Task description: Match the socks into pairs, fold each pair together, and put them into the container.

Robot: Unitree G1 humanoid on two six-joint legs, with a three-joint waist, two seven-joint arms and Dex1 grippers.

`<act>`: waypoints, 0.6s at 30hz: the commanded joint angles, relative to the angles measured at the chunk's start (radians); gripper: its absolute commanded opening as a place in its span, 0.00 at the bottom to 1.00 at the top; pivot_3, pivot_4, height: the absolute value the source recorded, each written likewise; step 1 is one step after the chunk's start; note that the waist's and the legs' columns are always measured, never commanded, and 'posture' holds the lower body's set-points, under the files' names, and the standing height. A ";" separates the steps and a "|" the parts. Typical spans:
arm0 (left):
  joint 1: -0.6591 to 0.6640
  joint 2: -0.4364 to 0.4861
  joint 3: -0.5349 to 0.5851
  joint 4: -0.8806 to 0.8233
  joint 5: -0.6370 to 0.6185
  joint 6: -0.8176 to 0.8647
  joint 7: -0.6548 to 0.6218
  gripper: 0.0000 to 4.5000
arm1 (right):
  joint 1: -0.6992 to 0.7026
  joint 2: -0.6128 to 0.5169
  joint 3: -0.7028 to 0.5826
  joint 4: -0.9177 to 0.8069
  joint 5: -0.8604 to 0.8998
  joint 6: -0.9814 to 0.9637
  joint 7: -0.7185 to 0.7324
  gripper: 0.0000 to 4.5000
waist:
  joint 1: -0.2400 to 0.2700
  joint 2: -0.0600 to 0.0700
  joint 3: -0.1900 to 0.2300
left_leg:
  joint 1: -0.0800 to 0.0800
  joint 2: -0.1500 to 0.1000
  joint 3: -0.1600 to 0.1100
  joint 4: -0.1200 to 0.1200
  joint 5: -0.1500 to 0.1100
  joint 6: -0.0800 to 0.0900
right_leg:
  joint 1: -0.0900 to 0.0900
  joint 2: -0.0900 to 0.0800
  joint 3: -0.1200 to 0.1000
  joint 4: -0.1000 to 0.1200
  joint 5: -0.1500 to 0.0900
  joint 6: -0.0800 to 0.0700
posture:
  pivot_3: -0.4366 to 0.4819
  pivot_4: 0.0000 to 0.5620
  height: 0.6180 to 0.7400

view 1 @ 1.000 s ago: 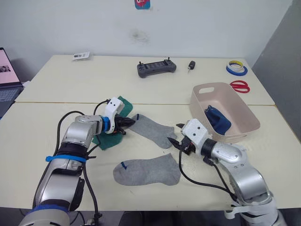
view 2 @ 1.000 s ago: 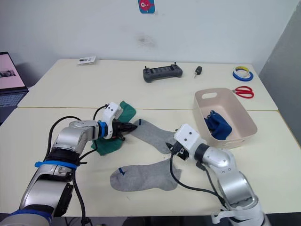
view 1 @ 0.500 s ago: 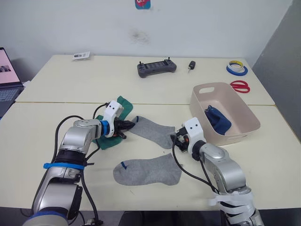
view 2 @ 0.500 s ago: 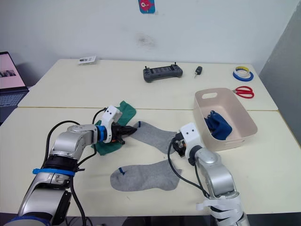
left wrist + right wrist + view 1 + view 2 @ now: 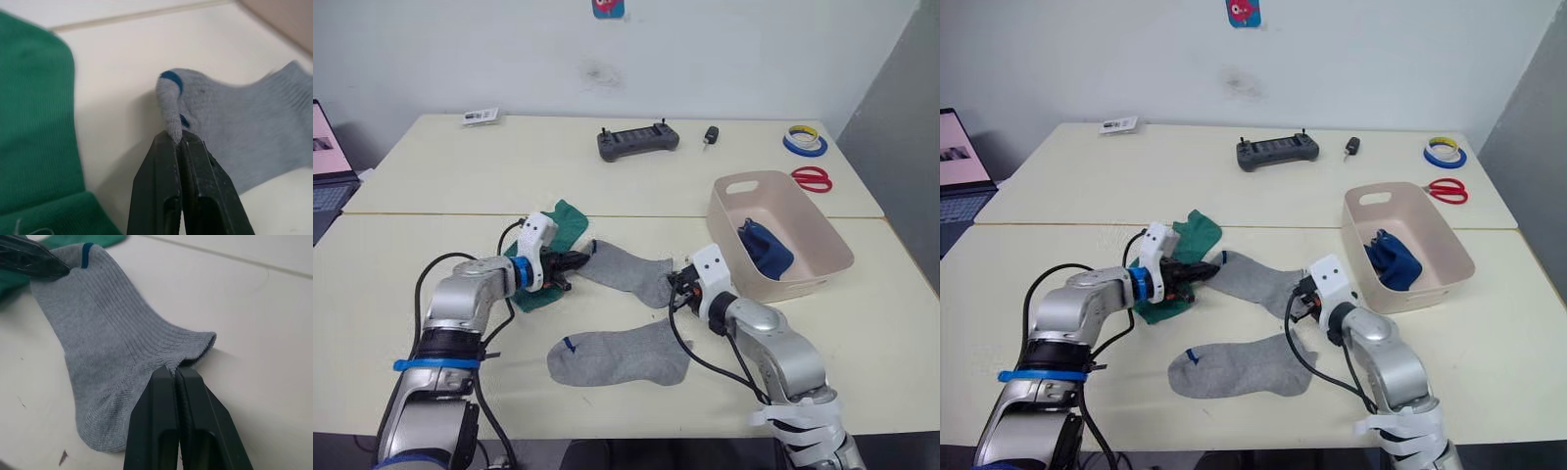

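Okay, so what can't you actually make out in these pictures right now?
- Dark blue socks in the tub: bunched together, the near wall hides their lower part, so whether it's one or two is unclear.
- Green socks: the left gripper and its arm cover the middle, so the count is unclear.
- Laptop: cut off by the head views' left edge.
- White card on the far table: print too small to read.

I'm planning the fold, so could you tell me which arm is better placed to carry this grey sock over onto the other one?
Neither alone: the left gripper pinches the far grey sock at its toe, the right gripper its other end. Both together should lift it onto the near grey sock.
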 commanded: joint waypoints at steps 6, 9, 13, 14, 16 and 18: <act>0.188 0.145 0.305 -0.435 -0.454 0.427 -0.029 0.00 | 0.018 -0.103 -0.074 -0.316 0.278 0.046 0.184 0.01 | -0.005 0.000 0.000 | 0.001 0.000 -0.001 -0.001 -0.002 0.003 | 0.001 0.000 0.000 -0.001 0.000 0.000 | 0.48 0.27 1.00; 0.320 0.158 0.389 -0.543 -0.552 0.512 0.007 0.00 | 0.060 -0.161 -0.108 -0.400 0.386 0.118 0.217 0.01 | -0.004 0.000 0.000 | 0.002 0.000 -0.001 -0.001 -0.002 0.004 | 0.002 -0.001 0.000 -0.002 0.000 0.000 | 0.48 0.27 1.00; 0.528 0.121 0.470 -0.651 -0.621 0.545 0.070 0.00 | 0.134 -0.244 -0.130 -0.473 0.504 0.218 0.236 0.01 | -0.002 0.000 0.000 | 0.003 0.001 -0.001 -0.001 -0.002 0.004 | 0.004 -0.001 0.000 -0.002 0.000 0.000 | 0.48 0.27 1.00; 0.587 0.109 0.475 -0.676 -0.629 0.540 0.080 0.00 | 0.154 -0.266 -0.128 -0.480 0.518 0.231 0.233 0.01 | -0.001 0.000 0.000 | 0.003 0.001 -0.001 -0.001 -0.002 0.004 | 0.004 -0.001 0.000 -0.002 0.000 0.000 | 0.48 0.27 1.00; 0.690 0.072 0.462 -0.715 -0.607 0.492 0.100 0.00 | 0.190 -0.313 -0.101 -0.473 0.495 0.215 0.220 0.01 | 0.001 0.000 0.000 | 0.003 0.001 -0.001 -0.001 -0.002 0.004 | 0.004 -0.001 0.000 -0.002 0.000 0.000 | 0.48 0.27 1.00; 0.762 0.034 0.431 -0.737 -0.567 0.425 0.122 0.00 | 0.210 -0.352 -0.073 -0.453 0.459 0.179 0.208 0.01 | 0.002 0.000 0.000 | 0.004 0.000 0.000 -0.002 -0.002 0.004 | 0.005 -0.002 0.000 -0.003 0.000 0.000 | 0.48 0.27 1.00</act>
